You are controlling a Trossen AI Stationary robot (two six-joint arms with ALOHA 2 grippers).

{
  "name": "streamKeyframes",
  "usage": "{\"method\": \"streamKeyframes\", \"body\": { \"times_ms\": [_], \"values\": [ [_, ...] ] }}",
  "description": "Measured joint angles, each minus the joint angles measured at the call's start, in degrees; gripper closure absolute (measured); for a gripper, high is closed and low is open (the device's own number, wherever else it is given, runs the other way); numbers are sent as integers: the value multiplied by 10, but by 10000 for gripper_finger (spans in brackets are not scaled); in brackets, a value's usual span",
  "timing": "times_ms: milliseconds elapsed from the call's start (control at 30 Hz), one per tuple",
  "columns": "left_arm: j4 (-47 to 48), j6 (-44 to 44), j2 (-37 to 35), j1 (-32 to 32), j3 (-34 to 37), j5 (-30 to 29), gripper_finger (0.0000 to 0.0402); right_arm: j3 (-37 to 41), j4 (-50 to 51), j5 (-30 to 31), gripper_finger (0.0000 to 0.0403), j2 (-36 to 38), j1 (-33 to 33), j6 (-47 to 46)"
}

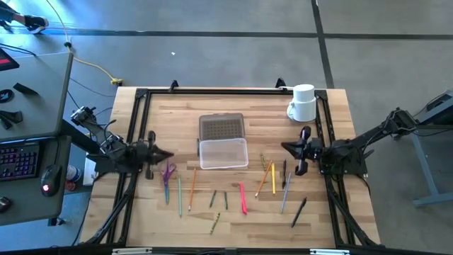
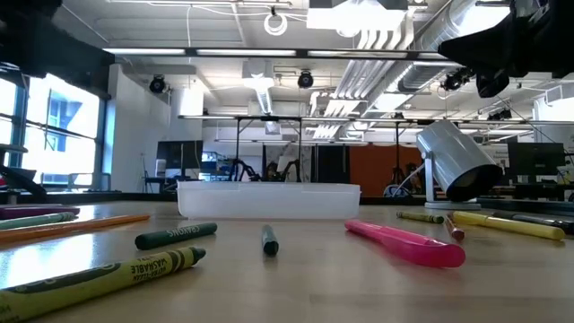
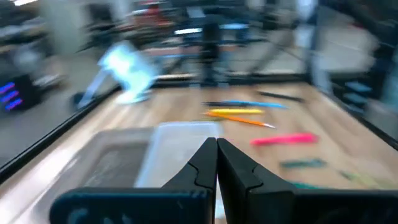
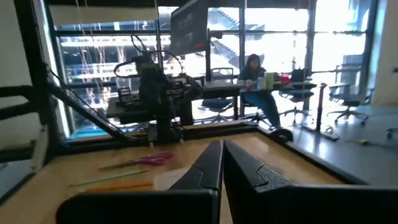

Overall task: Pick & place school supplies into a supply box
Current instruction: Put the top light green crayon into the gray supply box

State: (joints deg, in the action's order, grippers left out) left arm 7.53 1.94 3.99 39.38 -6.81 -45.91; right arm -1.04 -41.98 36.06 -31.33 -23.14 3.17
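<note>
The supply box [image 1: 224, 154] lies open at mid-table, its clear base resting flat with the grey dotted lid [image 1: 221, 127] folded back toward the far edge. Purple-handled scissors [image 1: 168, 173] lie near my left gripper [image 1: 168, 154]. Pens and pencils lie flat along the near half: green [image 1: 179, 195], orange [image 1: 192, 185], pink [image 1: 243, 198], yellow and orange [image 1: 269, 177], grey [image 1: 285, 193], black [image 1: 299, 211]. My left gripper [image 3: 216, 146] hovers shut to the left of the box. My right gripper [image 1: 284, 147] [image 4: 222, 148] hovers shut to its right.
A white lamp [image 1: 303, 103] stands near the far right corner. A black frame [image 1: 226, 91] runs along the table's far, left and right sides. In the low view a yellow-green crayon [image 2: 108, 278], a green crayon [image 2: 175, 235] and the pink pen [image 2: 404, 242] lie before the box [image 2: 269, 199].
</note>
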Motion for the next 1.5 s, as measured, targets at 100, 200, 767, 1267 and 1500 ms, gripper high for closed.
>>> {"method": "streamKeyframes", "body": {
  "times_ms": [100,200,767,1267,1500],
  "values": [
    [-1,11,0,0,0,-14,355,0,-19,29,402,0,0,48],
    [-1,14,0,0,0,-14,354,0,-46,68,402,-1,0,94],
    [-5,-2,0,0,0,-180,189,-53,-16,-24,376,-49,84,87],
    [-5,31,0,0,0,-178,188,-319,522,32,280,-248,93,-299],
    [-4,29,0,0,0,-179,188,-429,698,-77,285,-396,137,-445]
  ]
}}
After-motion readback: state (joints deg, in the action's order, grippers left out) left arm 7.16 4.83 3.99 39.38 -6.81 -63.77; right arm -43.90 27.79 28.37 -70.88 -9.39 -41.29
